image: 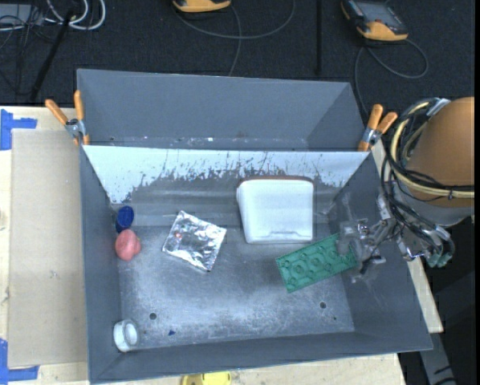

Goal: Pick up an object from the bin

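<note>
My gripper (pixel 361 249) is low at the bin's right wall, level with the middle of the floor. A flat green studded plate (pixel 314 263) lies slanted on the floor, and its right end reaches up to the gripper and meets it. Whether the plate is gripped cannot be made out. A white rectangular box (pixel 277 209) sits just up and to the left of the plate, close to the gripper.
A crumpled silver foil packet (pixel 193 241) lies mid-floor. At the left wall are a pink ball (pixel 128 245) and a small blue cap (pixel 125 215). A small white ring-shaped cap (pixel 125 334) sits in the front left corner. The arm's orange dome and cables hang over the right rim.
</note>
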Controlling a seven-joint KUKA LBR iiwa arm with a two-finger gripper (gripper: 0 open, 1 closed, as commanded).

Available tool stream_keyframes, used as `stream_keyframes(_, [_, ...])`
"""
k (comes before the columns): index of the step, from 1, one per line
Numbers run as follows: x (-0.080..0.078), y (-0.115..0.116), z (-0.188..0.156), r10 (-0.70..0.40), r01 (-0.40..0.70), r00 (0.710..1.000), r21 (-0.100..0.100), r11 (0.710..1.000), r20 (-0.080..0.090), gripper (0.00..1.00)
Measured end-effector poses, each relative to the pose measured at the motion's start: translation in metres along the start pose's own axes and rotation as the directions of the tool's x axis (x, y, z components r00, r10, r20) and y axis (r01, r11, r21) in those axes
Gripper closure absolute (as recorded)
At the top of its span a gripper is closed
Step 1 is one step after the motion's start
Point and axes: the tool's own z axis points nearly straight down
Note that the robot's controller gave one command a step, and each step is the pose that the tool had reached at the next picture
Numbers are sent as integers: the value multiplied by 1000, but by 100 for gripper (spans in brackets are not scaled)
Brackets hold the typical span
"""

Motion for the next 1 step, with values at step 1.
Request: stream_keyframes(1, [-18,56,-39,-140,140,990,-3,990,-2,100])
